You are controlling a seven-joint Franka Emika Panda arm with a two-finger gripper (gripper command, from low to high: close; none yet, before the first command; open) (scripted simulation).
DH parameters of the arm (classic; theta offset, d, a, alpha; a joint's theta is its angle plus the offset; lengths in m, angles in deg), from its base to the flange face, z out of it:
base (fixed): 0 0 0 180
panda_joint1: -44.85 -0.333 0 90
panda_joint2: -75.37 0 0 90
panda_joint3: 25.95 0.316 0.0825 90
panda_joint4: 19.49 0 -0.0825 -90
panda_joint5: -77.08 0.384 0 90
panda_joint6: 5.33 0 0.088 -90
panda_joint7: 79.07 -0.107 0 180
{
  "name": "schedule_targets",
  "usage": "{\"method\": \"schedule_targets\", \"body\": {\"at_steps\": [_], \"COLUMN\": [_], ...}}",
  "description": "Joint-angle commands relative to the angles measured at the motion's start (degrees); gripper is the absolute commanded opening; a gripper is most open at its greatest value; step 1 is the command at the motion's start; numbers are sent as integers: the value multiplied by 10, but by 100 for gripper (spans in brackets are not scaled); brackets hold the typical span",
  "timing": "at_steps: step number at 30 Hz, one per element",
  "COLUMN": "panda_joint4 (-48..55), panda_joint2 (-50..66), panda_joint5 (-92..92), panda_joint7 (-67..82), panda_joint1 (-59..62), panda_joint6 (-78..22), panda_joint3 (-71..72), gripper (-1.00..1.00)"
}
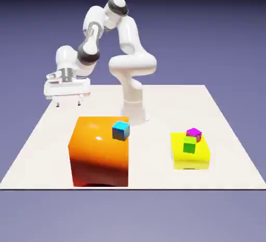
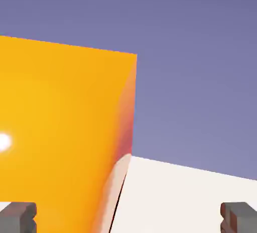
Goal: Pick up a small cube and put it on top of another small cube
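In the exterior view, your gripper (image 1: 68, 102) hangs high over the exterior view's left side of the table (image 1: 161, 178), jaws spread wide with nothing between them. The cyan-topped cube (image 1: 121, 130) shows at the orange block's (image 1: 100, 152) upper right edge; you can't tell here whether the second small bluish cube is hidden. Identify both before committing. The step in hand looks like the approach: travel high, square the fingers to the chosen cube's faces, then descend straight. Keep the fingers off the big block's top and side. The yellow block (image 1: 190, 158), with the green cube (image 1: 189, 144) and magenta cube (image 1: 194, 133), sits well apart, leaving working room between the blocks.

In the hand view, you have the orange block's corner and bare table, but no small cube. Centre on your target before lowering; the tabletop's edge lies just beside that corner.
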Motion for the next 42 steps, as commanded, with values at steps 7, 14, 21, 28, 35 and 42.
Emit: {"method": "schedule_targets", "body": {"at_steps": [7, 14, 21, 28, 35, 42], "panda_joint4": [-6, -13, -19, -2, -7, -17], "panda_joint2": [-33, -66, -99, -171, -151, -95], "panda_joint5": [8, 16, 24, 23, 24, -4], "panda_joint7": [154, 308, 462, 501, 497, 382], "panda_joint1": [-19, -38, -57, -143, -119, -96], "panda_joint6": [-22, -44, -67, 12, -12, -40], "panda_joint3": [-145, -291, -436, -508, -494, -419], "gripper": [0, 0, 0, 0, -100, -100]}}
